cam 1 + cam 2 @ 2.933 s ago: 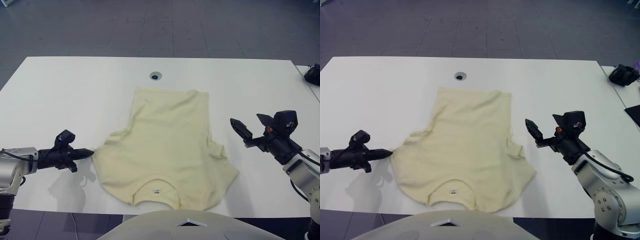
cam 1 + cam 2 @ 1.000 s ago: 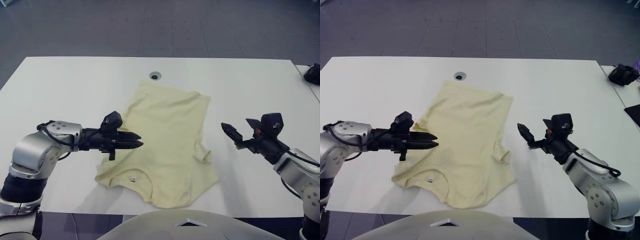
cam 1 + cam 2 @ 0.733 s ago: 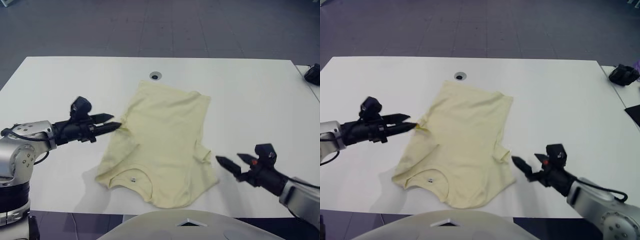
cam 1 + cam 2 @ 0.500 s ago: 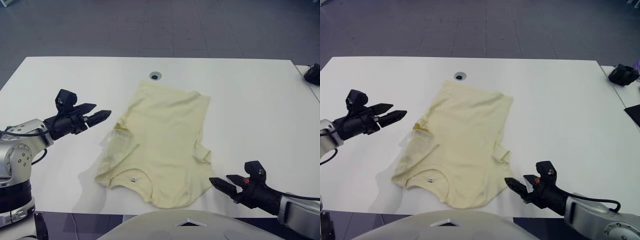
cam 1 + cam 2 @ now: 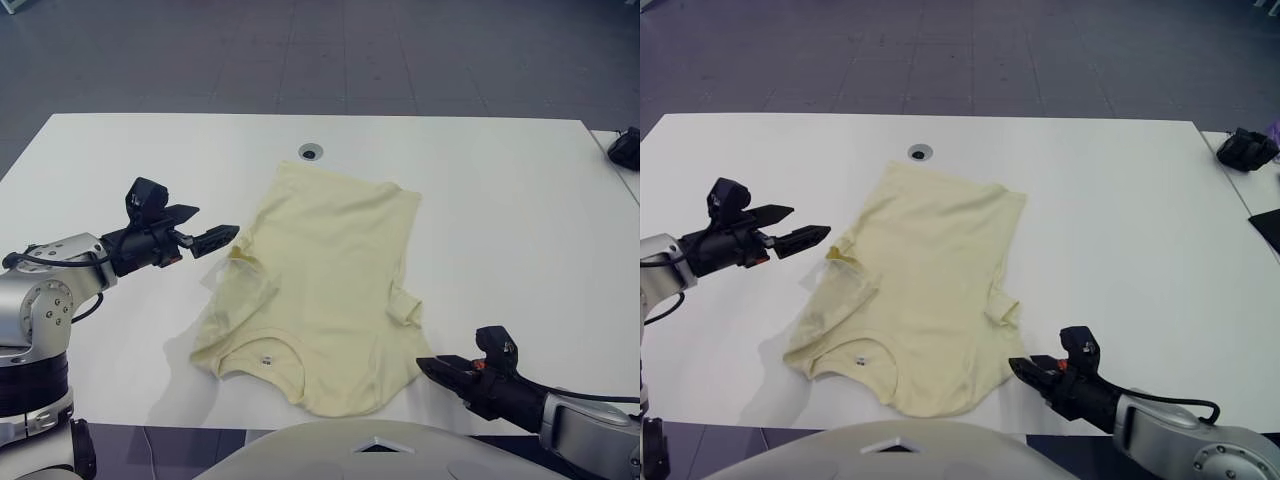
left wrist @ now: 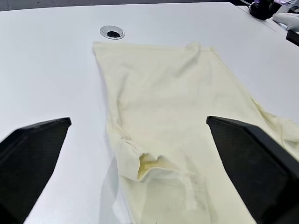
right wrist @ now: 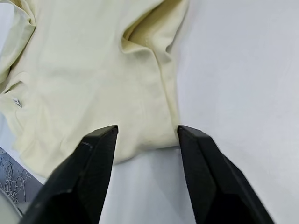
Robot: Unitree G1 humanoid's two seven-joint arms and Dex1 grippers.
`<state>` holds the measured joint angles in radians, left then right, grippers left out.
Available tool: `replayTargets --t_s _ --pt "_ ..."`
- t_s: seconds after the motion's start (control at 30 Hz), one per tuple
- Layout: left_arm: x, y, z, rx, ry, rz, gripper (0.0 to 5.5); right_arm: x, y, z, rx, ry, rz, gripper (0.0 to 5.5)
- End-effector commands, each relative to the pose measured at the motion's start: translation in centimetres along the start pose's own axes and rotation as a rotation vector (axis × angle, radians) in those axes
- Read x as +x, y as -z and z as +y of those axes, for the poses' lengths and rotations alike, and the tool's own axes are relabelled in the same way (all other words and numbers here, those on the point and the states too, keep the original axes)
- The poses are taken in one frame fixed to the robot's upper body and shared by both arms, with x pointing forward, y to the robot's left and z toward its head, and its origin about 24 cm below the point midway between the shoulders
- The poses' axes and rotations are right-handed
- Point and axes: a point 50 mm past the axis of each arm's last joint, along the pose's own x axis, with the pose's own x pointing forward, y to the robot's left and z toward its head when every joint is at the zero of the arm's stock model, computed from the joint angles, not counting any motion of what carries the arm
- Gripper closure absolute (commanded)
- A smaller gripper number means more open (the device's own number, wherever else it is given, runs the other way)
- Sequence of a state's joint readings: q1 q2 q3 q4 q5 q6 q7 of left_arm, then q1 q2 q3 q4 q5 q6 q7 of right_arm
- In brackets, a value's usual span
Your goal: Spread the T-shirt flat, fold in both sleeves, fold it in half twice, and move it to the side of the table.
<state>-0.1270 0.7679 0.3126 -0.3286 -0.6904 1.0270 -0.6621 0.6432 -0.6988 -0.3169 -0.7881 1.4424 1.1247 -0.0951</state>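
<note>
White table [image 5: 500,200] is seen with a pale yellow T-shirt [image 5: 330,270] laid near its middle, collar toward the robot, with the left sleeve crumpled inward. The left gripper [image 5: 215,222] is held wide open and empty just beside that sleeve. The right gripper [image 7: 146,133] is parted at the shirt's near right corner; nothing is gripped.

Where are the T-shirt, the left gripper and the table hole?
T-shirt [image 5: 330,270]: left eye view, middle of its body.
left gripper [image 5: 216,221]: left eye view, midway between fingertips.
table hole [image 5: 311,152]: left eye view, its centre.
</note>
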Motion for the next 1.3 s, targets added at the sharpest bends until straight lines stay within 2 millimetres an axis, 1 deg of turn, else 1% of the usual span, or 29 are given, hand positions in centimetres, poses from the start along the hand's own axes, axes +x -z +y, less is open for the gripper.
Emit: replayTargets --t_s 0.03,0.17,0.2,0.23,0.33,0.43,0.5,0.67,0.77,0.9,1.1,1.17,1.3 --pt "-0.2 0.3 0.1 0.007 -0.018 0.026 0.10 0.0 0.2 -0.3 -0.006 0.023 0.026 4.08" --pt "-0.2 0.4 0.1 0.008 -0.020 0.029 0.10 0.0 0.2 -0.4 -0.017 0.031 0.034 4.80" --pt "-0.2 0.4 0.1 0.008 -0.020 0.030 0.10 0.0 0.3 -0.5 -0.016 0.034 0.036 4.90" --pt "-0.1 0.4 0.1 0.007 -0.021 0.031 0.10 0.1 0.3 -0.6 -0.017 0.035 0.037 5.13" --pt "-0.1 0.4 0.1 0.009 -0.020 0.035 0.10 0.3 0.4 -0.9 -0.012 0.042 0.039 5.48" --pt "-0.1 0.4 0.1 0.010 -0.021 0.039 0.10 0.5 0.4 -1.4 -0.011 0.051 0.037 5.48" --pt "-0.1 0.4 0.1 0.010 -0.023 0.041 0.10 0.3 -0.2 -2.3 -0.020 0.079 0.014 5.48" --pt "0.0 0.5 0.2 0.009 -0.032 0.041 0.10 -1.2 -3.4 -4.6 -0.082 0.184 -0.057 5.48" --pt "0.0 0.6 0.2 0.008 -0.038 0.038 0.10 -2.2 -4.6 -5.2 -0.104 0.231 -0.079 5.48" --pt "-0.1 0.9 0.1 0.002 -0.047 0.039 0.10 -3.0 -5.6 -4.3 -0.150 0.198 -0.078 5.48" --pt "-0.3 1.4 -0.2 -0.008 -0.046 0.038 0.10 -3.3 -7.1 -1.2 -0.257 0.069 -0.070 5.48" --pt "-0.2 1.5 -0.4 -0.011 -0.045 0.038 0.10 -3.1 -7.6 -0.1 -0.288 0.017 -0.068 5.48" --pt "0.1 1.5 -0.6 -0.013 -0.035 0.036 0.10 -1.5 -8.4 1.4 -0.314 -0.073 -0.068 5.48"
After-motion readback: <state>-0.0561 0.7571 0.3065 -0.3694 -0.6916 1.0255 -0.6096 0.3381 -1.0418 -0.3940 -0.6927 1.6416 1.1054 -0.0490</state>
